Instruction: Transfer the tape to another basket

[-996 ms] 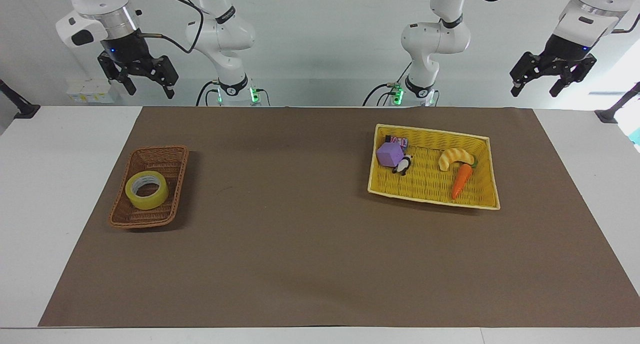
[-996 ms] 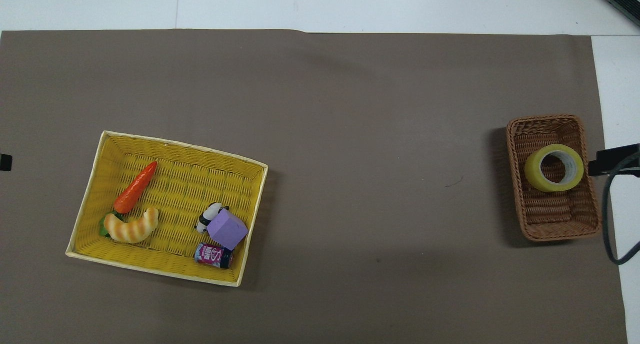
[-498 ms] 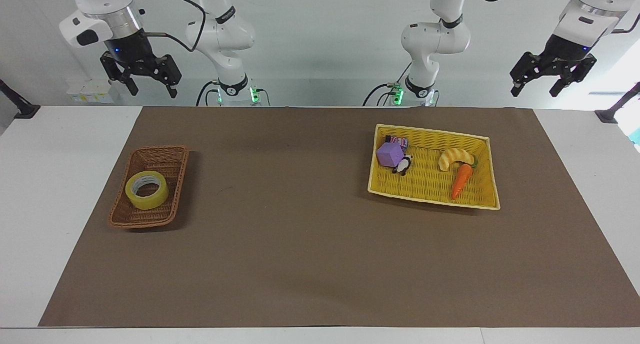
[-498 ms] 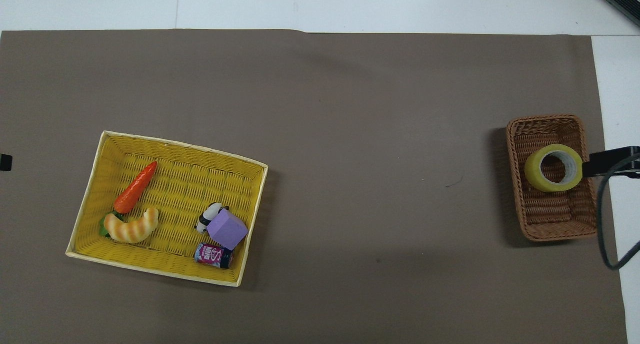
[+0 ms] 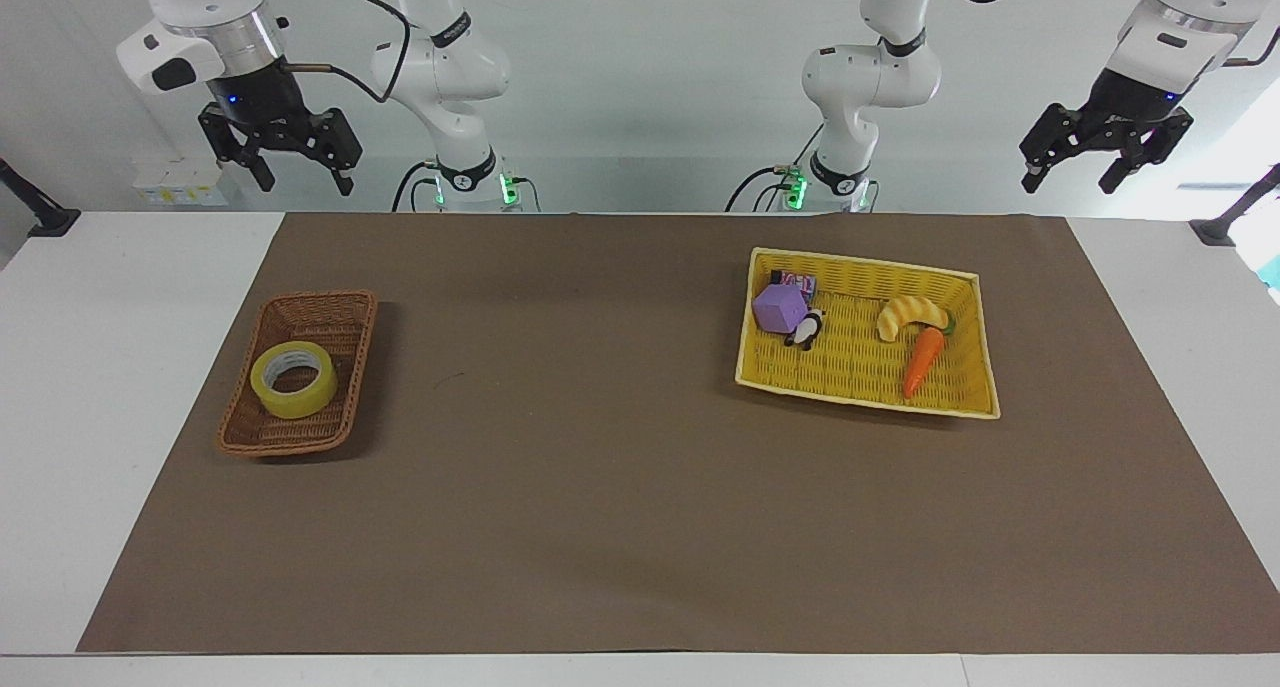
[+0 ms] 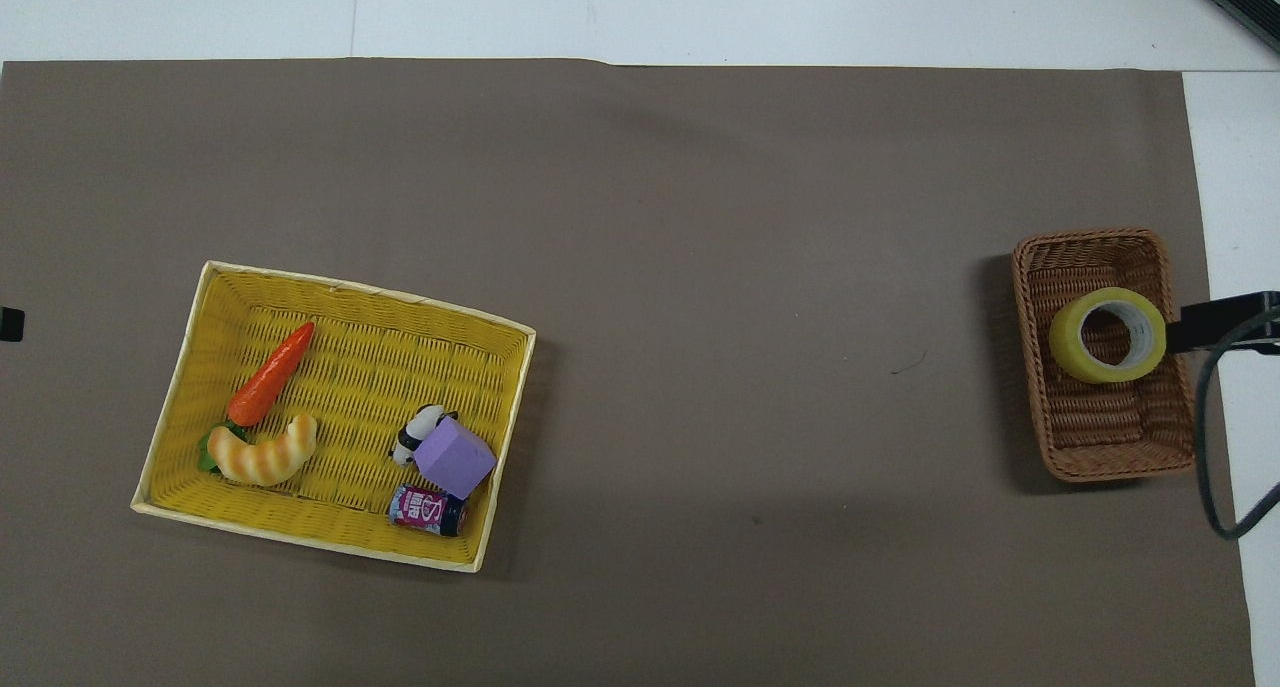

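Tape is my target: past the large bright yellow woven basket (image 5: 975,342) holding toys, the translucent yellow roll (image 5: 293,379) lies flat, hole up, in the narrow brown wicker basket (image 5: 345,312) at the right arm's end. My right gripper (image 5: 290,162) hangs high, fingers spread wide and empty, the closer hand. My left gripper (image 5: 1090,157) waits open above its own end.

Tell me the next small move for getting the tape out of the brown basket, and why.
Probably lower the right gripper toward the tape. It hangs open and high up at that end of the table; the roll lies flat, untouched, in the brown basket. The left gripper waits, open, at the table's other end.
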### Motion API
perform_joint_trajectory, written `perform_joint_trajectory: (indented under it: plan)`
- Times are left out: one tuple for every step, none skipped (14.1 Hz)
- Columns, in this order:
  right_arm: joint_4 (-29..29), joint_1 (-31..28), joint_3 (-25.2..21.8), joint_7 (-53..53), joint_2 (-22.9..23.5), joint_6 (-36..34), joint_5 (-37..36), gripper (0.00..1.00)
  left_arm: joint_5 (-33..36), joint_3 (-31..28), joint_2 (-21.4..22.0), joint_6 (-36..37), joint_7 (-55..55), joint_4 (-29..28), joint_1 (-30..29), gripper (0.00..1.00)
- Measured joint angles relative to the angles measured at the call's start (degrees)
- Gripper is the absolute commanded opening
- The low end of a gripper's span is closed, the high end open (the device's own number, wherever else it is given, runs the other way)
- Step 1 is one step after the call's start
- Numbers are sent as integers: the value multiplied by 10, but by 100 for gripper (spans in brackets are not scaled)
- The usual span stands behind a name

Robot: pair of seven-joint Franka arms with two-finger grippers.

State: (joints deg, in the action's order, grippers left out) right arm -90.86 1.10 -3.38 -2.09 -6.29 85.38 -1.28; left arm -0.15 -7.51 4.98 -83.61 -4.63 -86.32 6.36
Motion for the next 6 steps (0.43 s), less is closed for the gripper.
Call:
perform_joint_trajectory:
  plan:
    - [0, 0, 0, 0, 0, 0, 0, 100, 0, 0, 0, 0, 0, 0, 0, 100]
    - [0, 0, -1, 0, 0, 1, 0, 100, 0, 0, 0, 0, 0, 0, 0, 100]
    - [0, 0, -1, 0, 0, 1, 0, 100, 0, 0, 0, 0, 0, 0, 0, 100]
    - [0, 0, 0, 1, 0, 1, 0, 100, 0, 0, 0, 0, 0, 0, 0, 100]
    - [0, 0, 0, 5, 0, 1, 0, 100, -1, 1, 0, 0, 0, 0, 0, 100]
    - [-1, 0, -1, 11, 0, 1, 0, 100, -1, 3, 0, 0, 0, 0, 1, 100]
